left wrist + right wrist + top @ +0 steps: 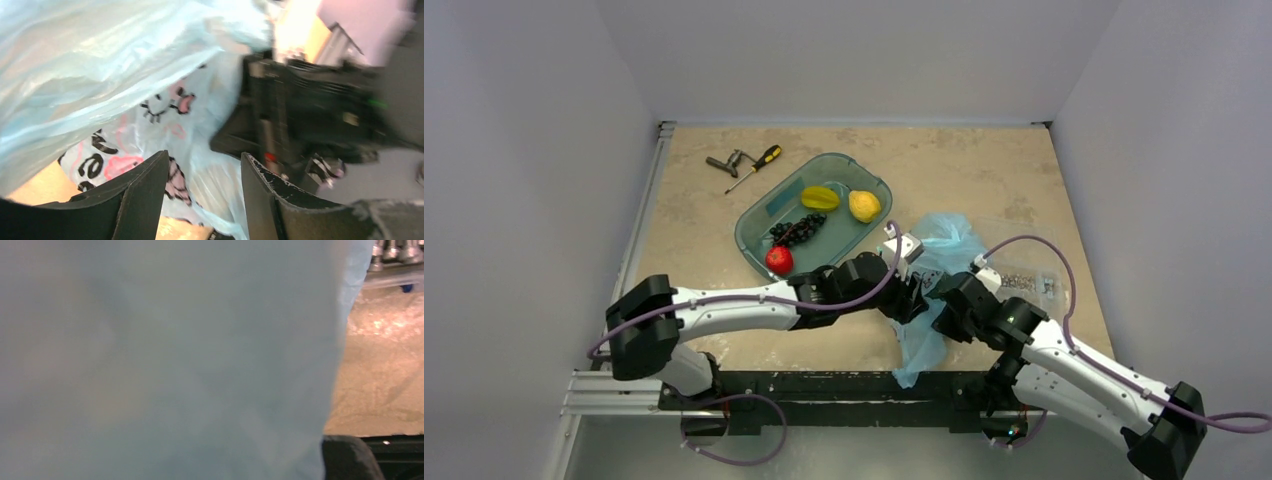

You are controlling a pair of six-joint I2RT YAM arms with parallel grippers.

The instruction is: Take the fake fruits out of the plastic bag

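Note:
The light-blue plastic bag point(946, 232) lies crumpled at the table's front right, and part of it hangs over the front edge. Both grippers meet at it. My left gripper point(911, 297) is open; in the left wrist view point(205, 155) its fingers stand apart with the bag's point(100, 75) pink-and-white printed film between them. My right gripper point(946, 300) is pressed into the bag. Blue film point(175, 355) fills the right wrist view and only one dark fingertip point(345, 456) shows. The green fruit and the yellow mango-like fruit are hidden.
A teal tray point(762, 222) at centre back holds a star fruit point(820, 197), a lemon point(864, 205), black grapes point(797, 230) and a red fruit point(779, 260). A screwdriver point(756, 167) and a metal tool point(724, 163) lie at its back left. A clear packet of bolts point(1027, 282) lies right of the bag.

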